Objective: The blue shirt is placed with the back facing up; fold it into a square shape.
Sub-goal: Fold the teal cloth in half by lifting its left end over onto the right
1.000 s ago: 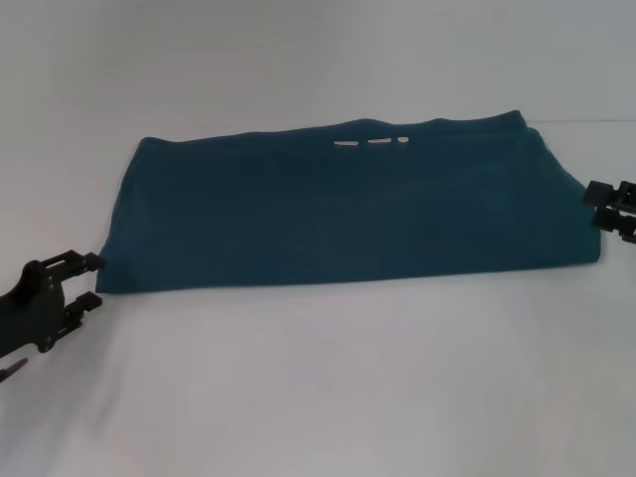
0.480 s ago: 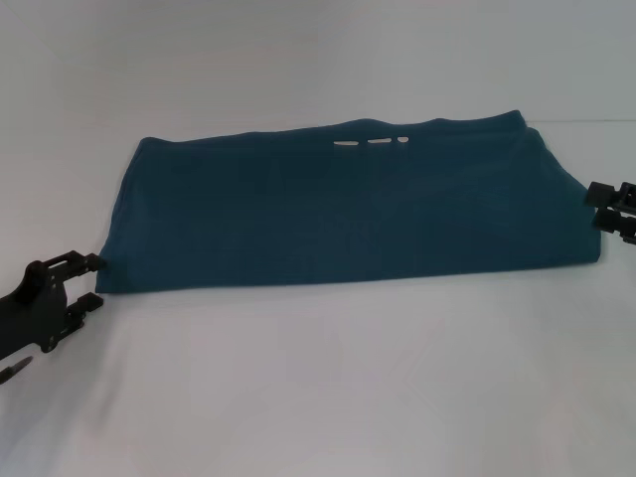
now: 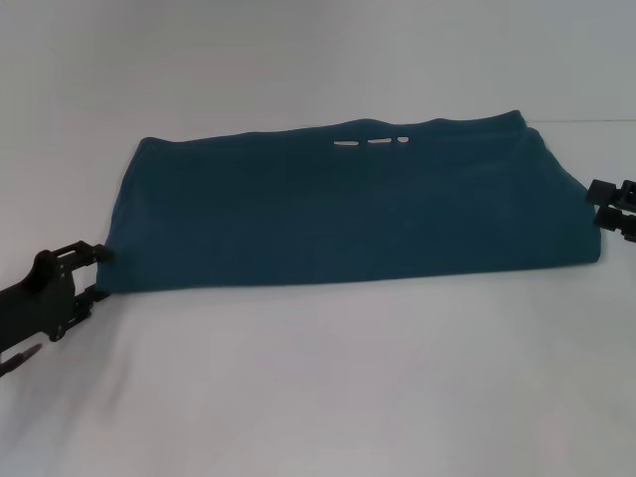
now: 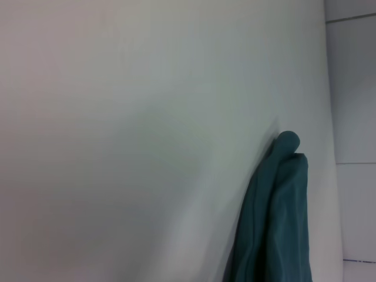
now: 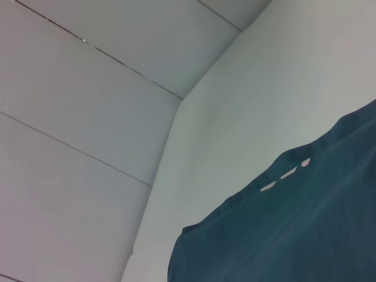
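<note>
The blue shirt (image 3: pixel 348 209) lies flat on the white table (image 3: pixel 318 378), folded into a wide band with three small pale slits (image 3: pixel 373 141) near its far edge. My left gripper (image 3: pixel 98 273) is open at the band's near left corner, its fingertips (image 3: pixel 101 254) touching the cloth edge. My right gripper (image 3: pixel 602 205) is open at the band's right end, level with the cloth's edge. The left wrist view shows only a folded end of the shirt (image 4: pixel 276 223). In the right wrist view, the shirt (image 5: pixel 294 235) and its slits (image 5: pixel 288 173) appear; neither wrist view shows fingers.
White table surface surrounds the shirt on all sides in the head view. A panelled white wall (image 5: pixel 88 117) rises behind the table's far edge.
My left gripper has moved right and slightly away from me, so its fingertips now meet the shirt's near left corner. The right gripper and the shirt have stayed put.
</note>
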Action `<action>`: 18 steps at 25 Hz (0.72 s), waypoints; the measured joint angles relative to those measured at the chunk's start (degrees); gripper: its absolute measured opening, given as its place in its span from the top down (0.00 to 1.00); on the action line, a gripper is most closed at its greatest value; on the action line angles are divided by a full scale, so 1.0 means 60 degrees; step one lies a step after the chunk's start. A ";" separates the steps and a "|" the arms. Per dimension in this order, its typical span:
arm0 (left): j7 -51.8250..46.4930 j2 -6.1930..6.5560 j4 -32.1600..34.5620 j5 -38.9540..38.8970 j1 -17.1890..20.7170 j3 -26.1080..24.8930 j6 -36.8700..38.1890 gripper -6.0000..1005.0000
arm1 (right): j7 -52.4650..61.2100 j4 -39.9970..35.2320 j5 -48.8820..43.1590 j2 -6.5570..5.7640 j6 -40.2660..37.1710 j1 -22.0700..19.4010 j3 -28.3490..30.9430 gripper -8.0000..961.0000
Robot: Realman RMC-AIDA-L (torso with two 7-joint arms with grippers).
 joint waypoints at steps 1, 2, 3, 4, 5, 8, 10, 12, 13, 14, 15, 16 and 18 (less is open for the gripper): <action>-0.0001 0.0014 -0.0052 0.0005 -0.0034 0.0002 -0.0034 0.49 | 0.0002 0.0000 0.0001 0.0001 0.0002 0.0000 0.0006 0.28; -0.0002 0.0037 -0.0102 0.0007 -0.0074 0.0003 -0.0058 0.49 | 0.0006 0.0000 0.0001 0.0000 0.0003 0.0000 0.0011 0.28; -0.0003 0.0055 -0.0143 0.0009 -0.0112 0.0004 -0.0083 0.49 | 0.0013 0.0000 0.0002 -0.0002 0.0005 0.0000 0.0024 0.28; -0.0003 0.0058 -0.0158 0.0012 -0.0131 0.0004 -0.0098 0.49 | 0.0016 0.0000 0.0002 -0.0005 0.0007 0.0000 0.0043 0.28; -0.0003 0.0058 -0.0167 0.0017 -0.0168 0.0004 -0.0138 0.50 | 0.0019 0.0000 0.0002 -0.0009 0.0009 0.0000 0.0073 0.28; -0.0002 0.0035 -0.0178 0.0025 -0.0246 0.0010 -0.0232 0.50 | 0.0016 0.0000 0.0002 -0.0018 0.0014 0.0000 0.0147 0.28; 0.0010 0.0023 -0.0208 0.0027 -0.0309 0.0017 -0.0278 0.51 | 0.0006 0.0025 0.0002 -0.0028 0.0015 0.0000 0.0192 0.28; 0.0038 0.0026 -0.0332 0.0030 -0.0398 0.0021 -0.0365 0.52 | -0.0020 0.0118 0.0002 -0.0051 0.0023 0.0001 0.0215 0.28; 0.0053 0.0040 -0.0397 0.0031 -0.0442 0.0021 -0.0412 0.52 | -0.0040 0.0158 0.0002 -0.0067 0.0027 0.0001 0.0220 0.28; 0.0066 0.0053 -0.0464 0.0032 -0.0489 0.0022 -0.0456 0.52 | -0.0060 0.0202 0.0001 -0.0082 0.0029 0.0001 0.0223 0.28; 0.0073 0.0057 -0.0504 0.0032 -0.0531 0.0021 -0.0492 0.52 | -0.0073 0.0229 0.0002 -0.0094 0.0030 0.0000 0.0226 0.28; 0.0081 0.0058 -0.0531 0.0032 -0.0584 0.0031 -0.0535 0.53 | -0.0078 0.0245 0.0002 -0.0097 0.0030 0.0000 0.0227 0.28; 0.0086 0.0041 -0.0541 0.0031 -0.0653 0.0045 -0.0589 0.53 | -0.0079 0.0248 0.0002 -0.0099 0.0036 0.0005 0.0229 0.28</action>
